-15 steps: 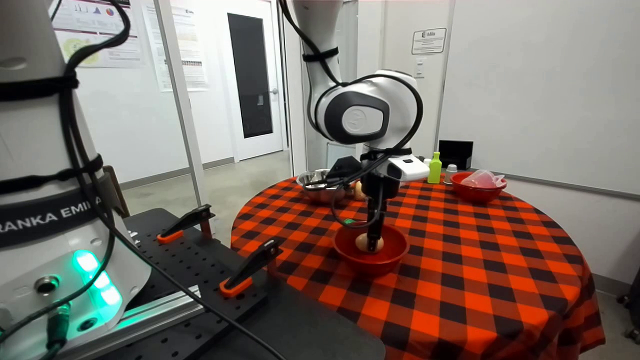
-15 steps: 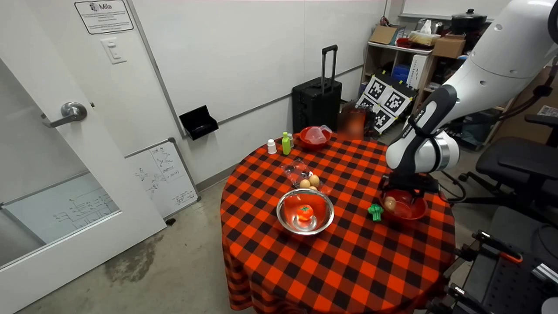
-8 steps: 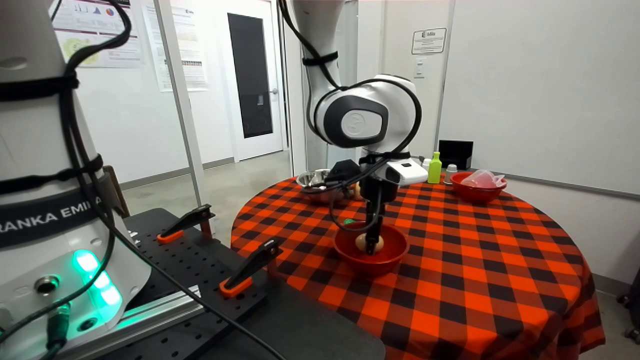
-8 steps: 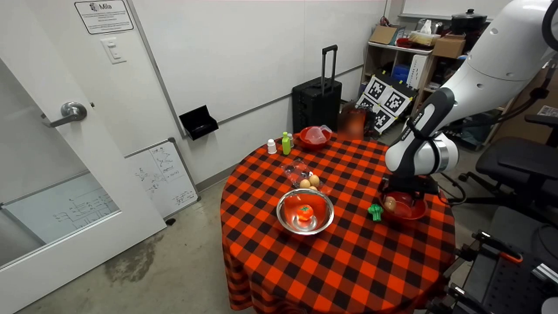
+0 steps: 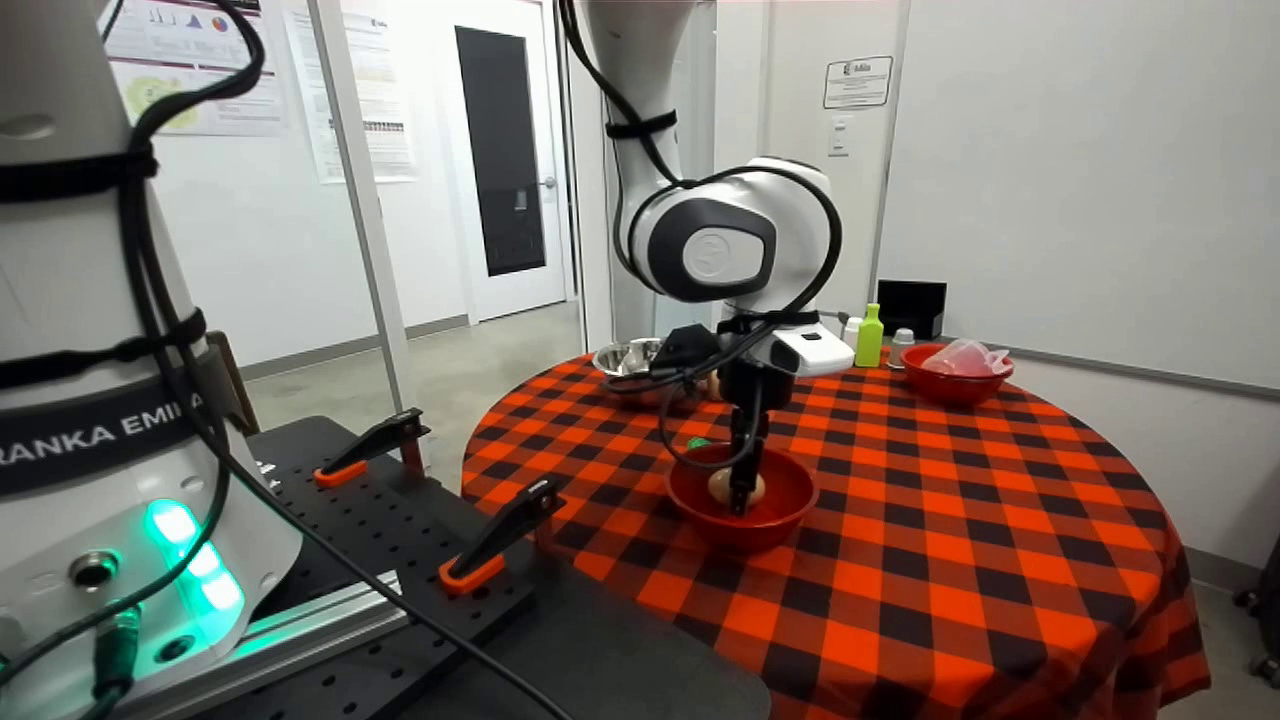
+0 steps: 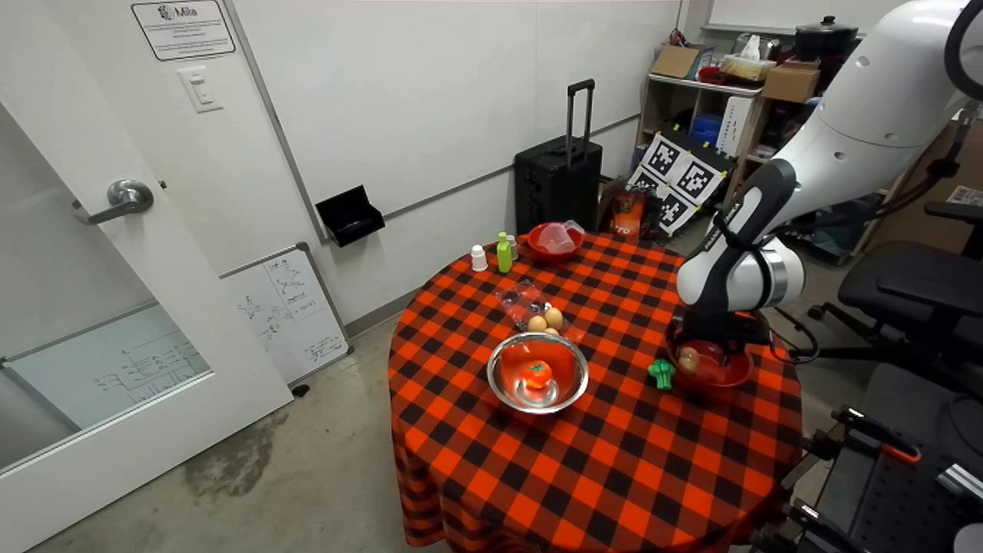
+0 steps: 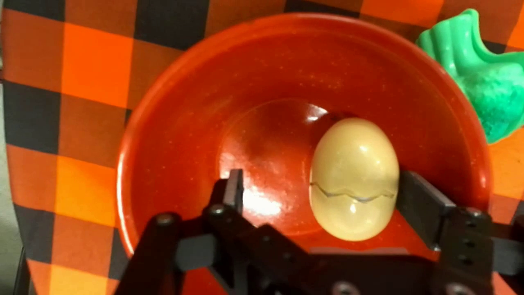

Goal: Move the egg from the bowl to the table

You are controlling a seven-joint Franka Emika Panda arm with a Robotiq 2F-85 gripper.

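The egg is tan with a zigzag crack line and lies in the red bowl. It also shows in both exterior views. The bowl stands on the table with the red and black checked cloth. My gripper is open, pointing down inside the bowl, with its fingers on both sides of the egg. In the wrist view the right finger is against or very near the egg. A wide gap lies between the egg and the left finger. In an exterior view the fingers partly hide the egg.
A green toy broccoli lies beside the red bowl. A metal bowl holds a toy tomato. Behind it are more eggs with a clear carton. A green bottle, white cups and another red bowl stand at the far edge.
My gripper has moved down a little, deeper into the red bowl. The egg has shifted very slightly and is still in the bowl.
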